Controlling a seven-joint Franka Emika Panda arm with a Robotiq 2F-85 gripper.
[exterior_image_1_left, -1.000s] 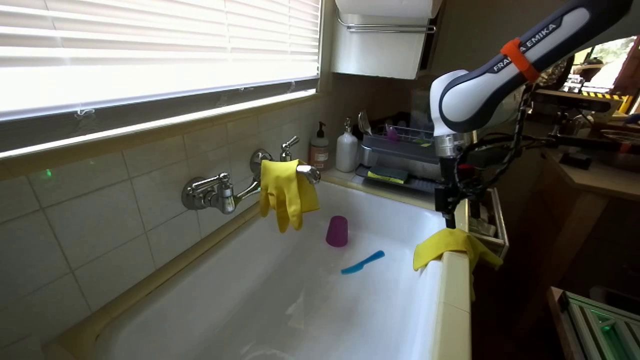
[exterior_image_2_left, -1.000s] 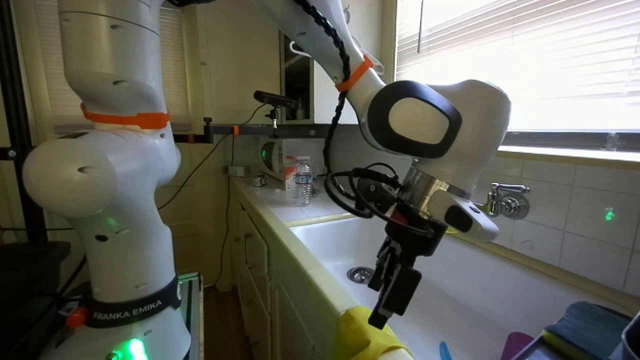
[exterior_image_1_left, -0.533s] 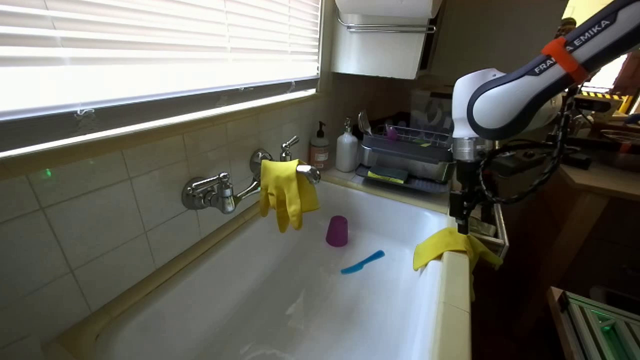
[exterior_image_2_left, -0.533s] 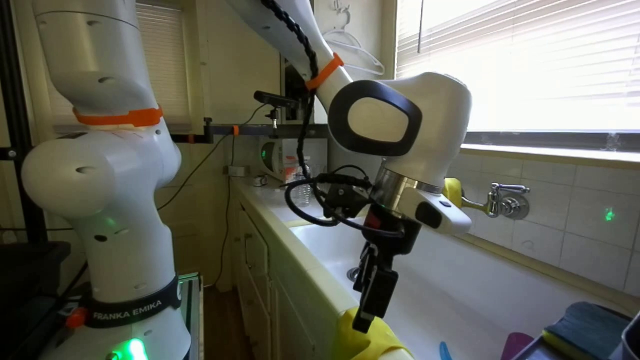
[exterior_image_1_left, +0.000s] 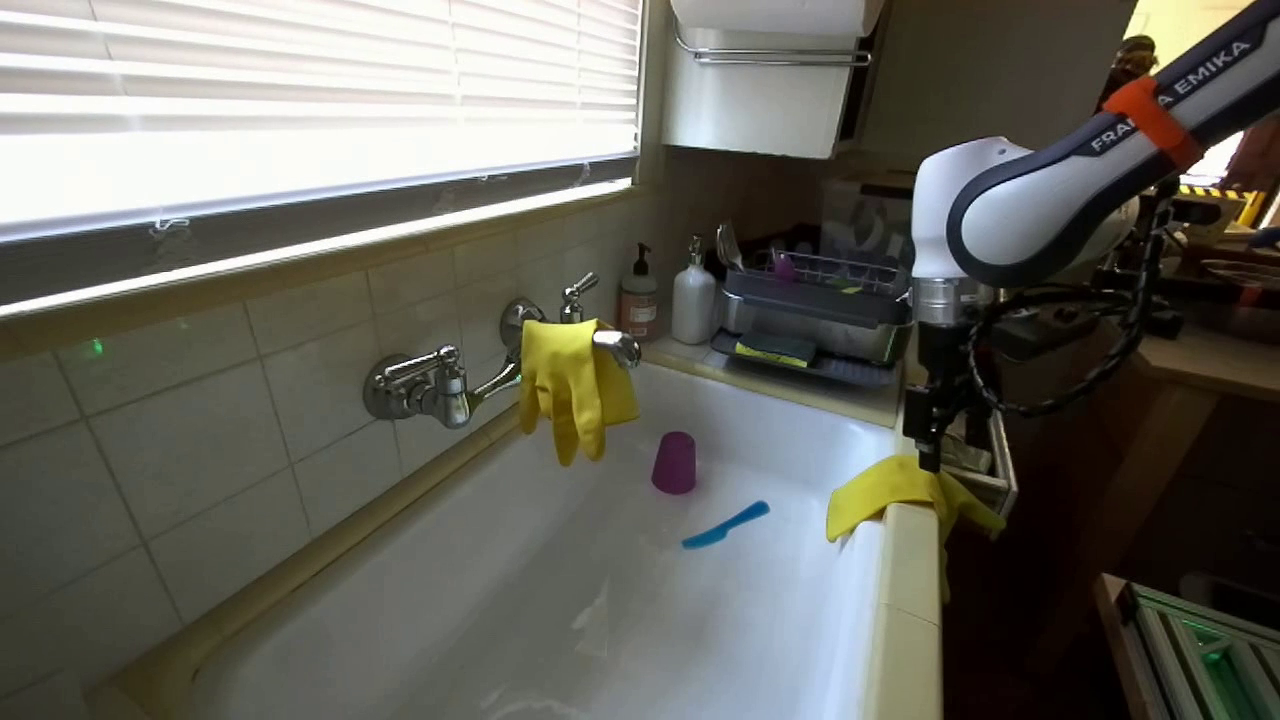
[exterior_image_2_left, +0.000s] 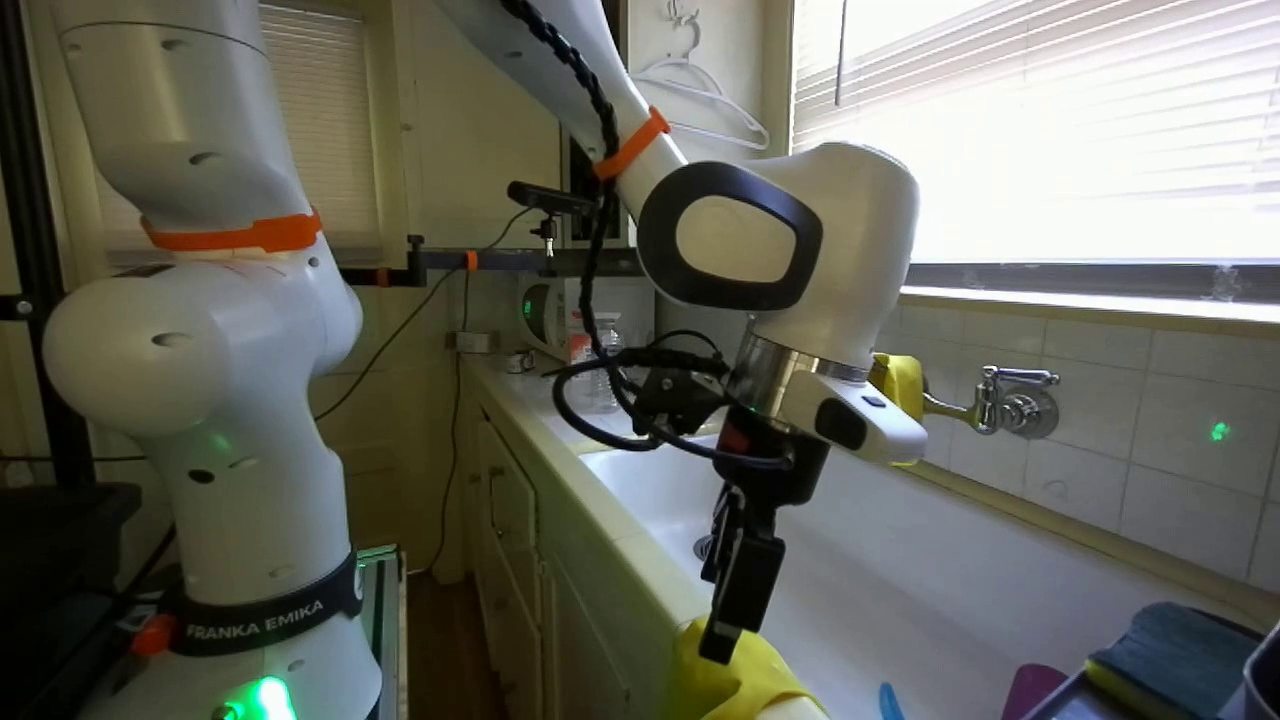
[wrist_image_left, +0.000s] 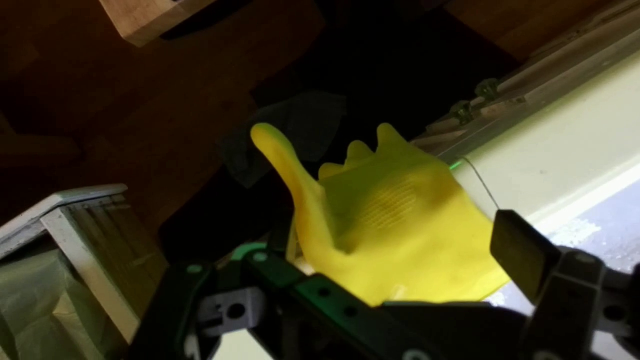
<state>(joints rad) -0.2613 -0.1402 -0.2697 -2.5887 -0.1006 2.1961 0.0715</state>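
- A limp yellow rubber glove (wrist_image_left: 400, 225) hangs over the pale sink rim (exterior_image_1_left: 905, 620), partly in the basin (exterior_image_1_left: 450, 600), partly outside it. In the wrist view it lies at 12 o'clock from the gripper (wrist_image_left: 355, 250), its thumb pointing to 11.
- The gripper is spread wide and unclenched: in the wrist view, one of its fingers (wrist_image_left: 525, 257) is at 4 o'clock of the glove, its partner at 8. In both exterior views the fingers point down at the glove; whether they touch it cannot be told.
- The wrist view shows the glove's thumb, finger ends and textured palm; in both exterior views it is a fold of yellow.
- In an exterior view, counting from the gripper, a blue knife (exterior_image_1_left: 726, 525) lies in the basin between 8 and 9 o'clock, a purple cup (exterior_image_1_left: 675, 462) sits at 9, and a second yellow glove (exterior_image_1_left: 565, 375) hangs over the faucet (exterior_image_1_left: 620, 348) between 9 and 10.
- A microwave (exterior_image_2_left: 545, 315) shows only in an exterior view, at 11 o'clock from the gripper, far along the counter (exterior_image_2_left: 518, 385).
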